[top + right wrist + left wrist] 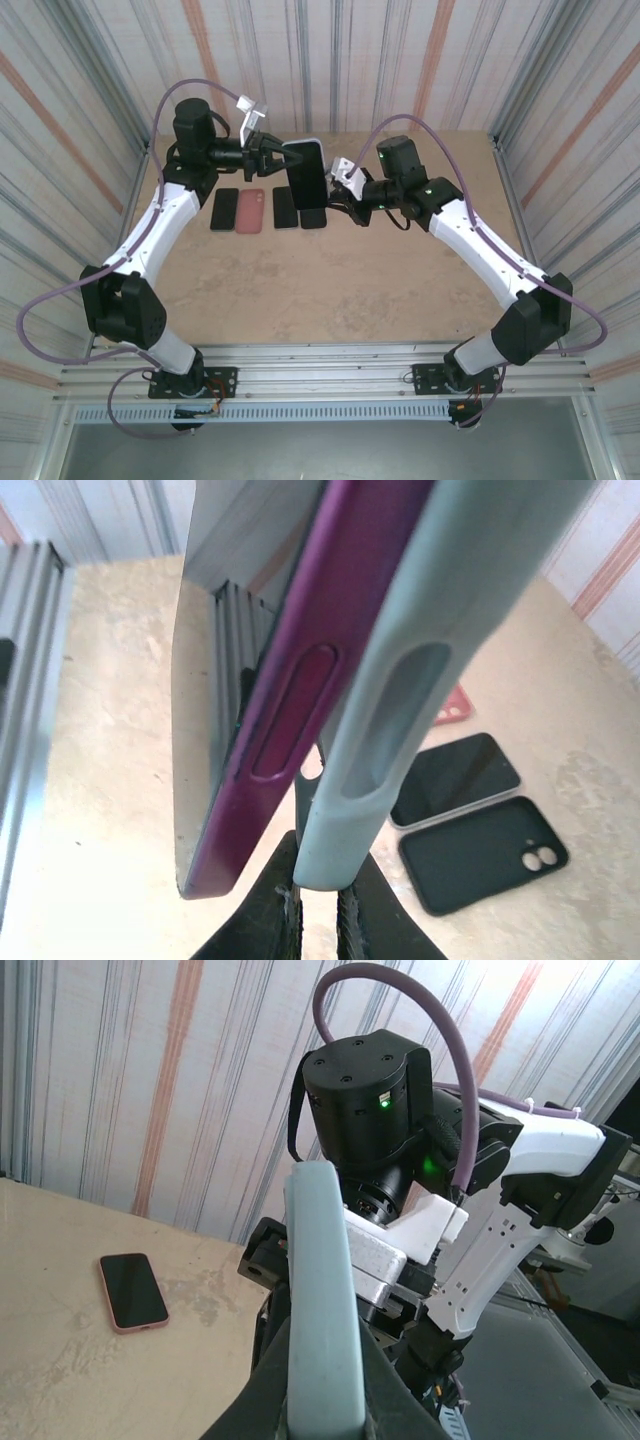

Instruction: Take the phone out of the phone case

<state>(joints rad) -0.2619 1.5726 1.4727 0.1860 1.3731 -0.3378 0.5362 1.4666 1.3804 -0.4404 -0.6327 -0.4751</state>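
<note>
Hanging above the beige bench point(330, 290), the pale blue-grey rubbery phone case point(440, 600) is clamped edgewise by both the left jaws and the right jaws, each closed tight on it; the magenta phone point(300, 670) leans partly out of it.

Phone point(300, 680): magenta-purple side with one long oval button. The face is glossy and mirrors its surroundings; it looks dark in the top view.

Phone case point(420, 630): pale blue-grey, rounded edges, with an oval slot cut into the side wall.

Both are held clear of the bench point(330, 290), over its far middle, standing on edge.

Right wrist view: the phone is partly out. One end splays away from the case while the other end is still pressed against it.

Left wrist view: the case is edge-on, a narrow pale strip.
</note>
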